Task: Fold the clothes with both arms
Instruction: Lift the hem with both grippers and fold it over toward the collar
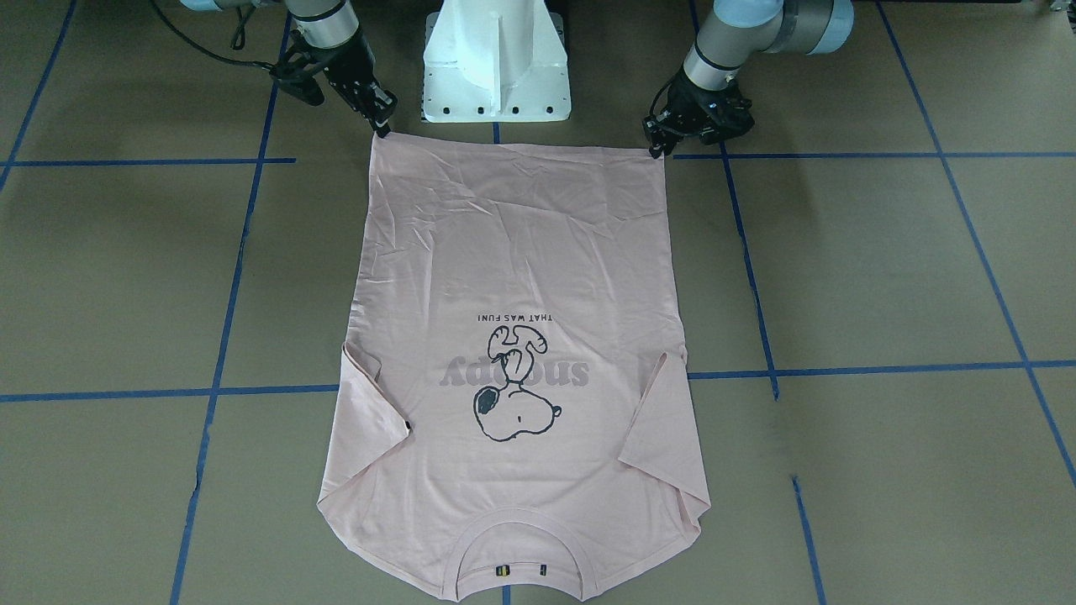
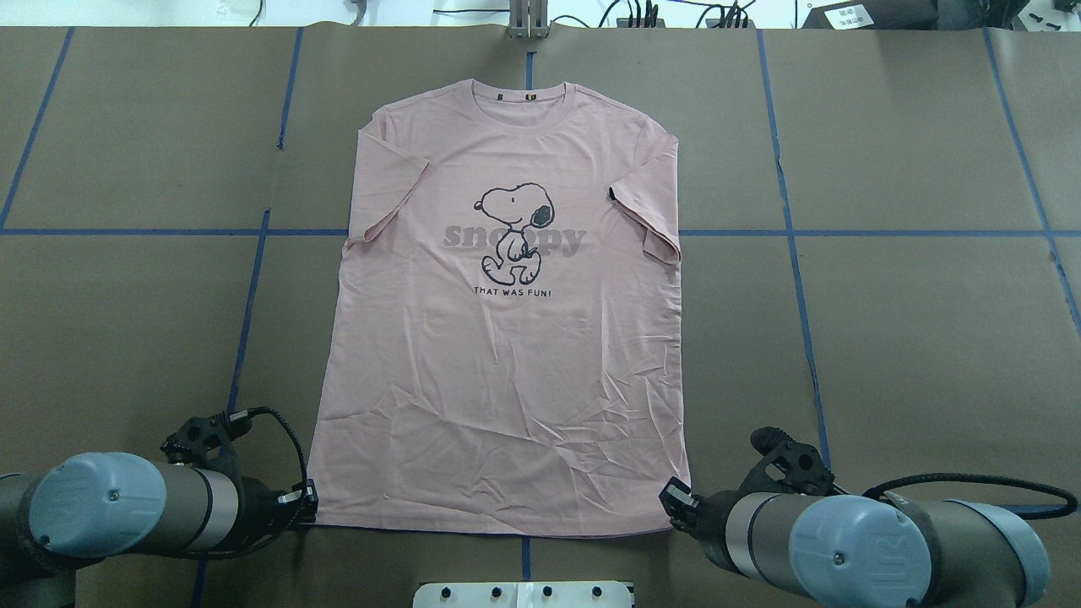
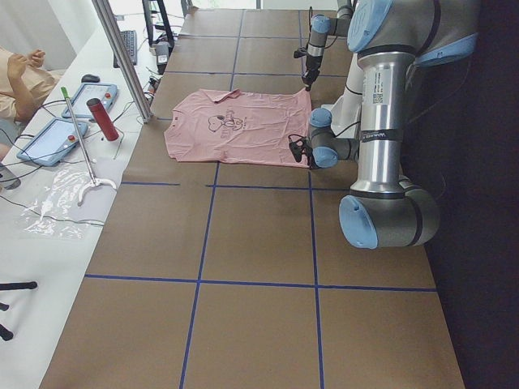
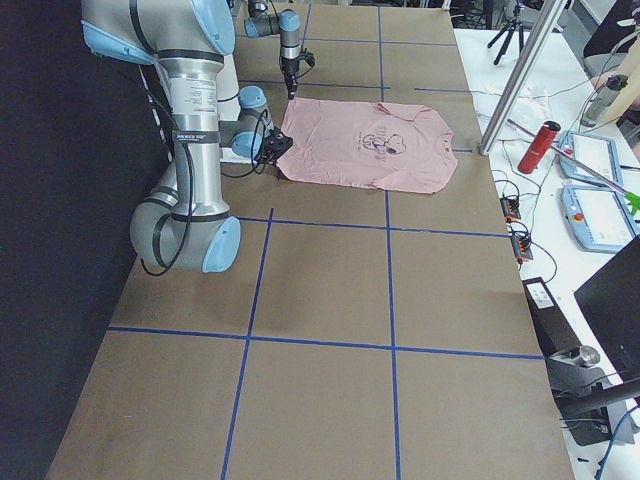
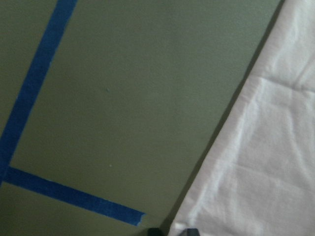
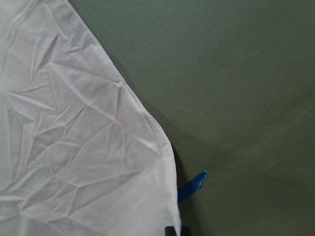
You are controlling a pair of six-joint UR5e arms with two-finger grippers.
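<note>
Pale pink wrinkled T-shirt (image 2: 507,363) flat on matte brown table (image 2: 887,338).

Brown table (image 2: 929,338), blue tape lines (image 2: 887,233), white pedestal (image 1: 496,67), red bottle (image 3: 103,119)

Grey metal arms (image 2: 207,507), light-blue joint caps (image 2: 97,505), black cables (image 2: 971,481).

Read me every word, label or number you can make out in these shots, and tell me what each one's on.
"snoopy": grey lettering across the chest of the pink T-shirt, behind the dog print.
"THAT WAS FUN!": small dark capitals under the dog print.
Tags inside the collar: too small to read.
White sticker on the left arm: too small to read.
</note>
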